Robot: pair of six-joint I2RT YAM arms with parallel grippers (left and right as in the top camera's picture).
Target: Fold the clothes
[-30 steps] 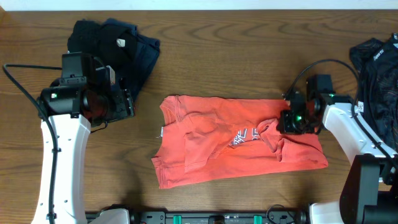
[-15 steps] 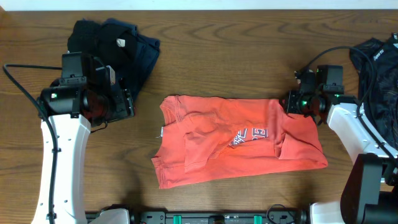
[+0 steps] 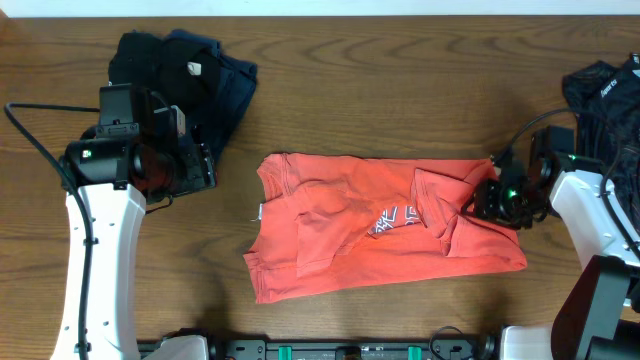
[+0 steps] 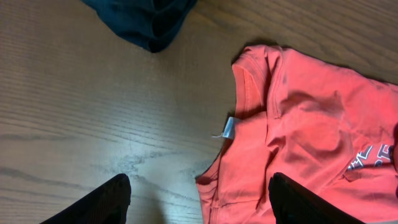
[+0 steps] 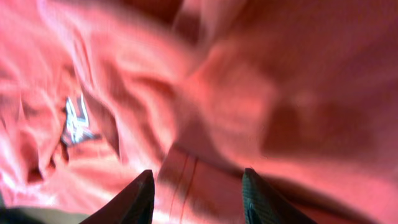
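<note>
Coral-red T-shirt (image 3: 340, 235) lies crumpled, partly folded, at centre frame on the wooden table (image 3: 400, 90), chest lettering (image 3: 395, 218) showing. Dark navy and black garments (image 3: 190, 70) are heaped at upper left; another black garment (image 3: 605, 110) sits at the right edge.

Left gripper (image 4: 199, 208) hangs over bare table beside the shirt's collar edge, jaws wide apart, holding nothing.

Right gripper (image 5: 198, 196) is close over the shirt's right portion, jaws parted. The view is blurred, and contact with the cloth cannot be told.
</note>
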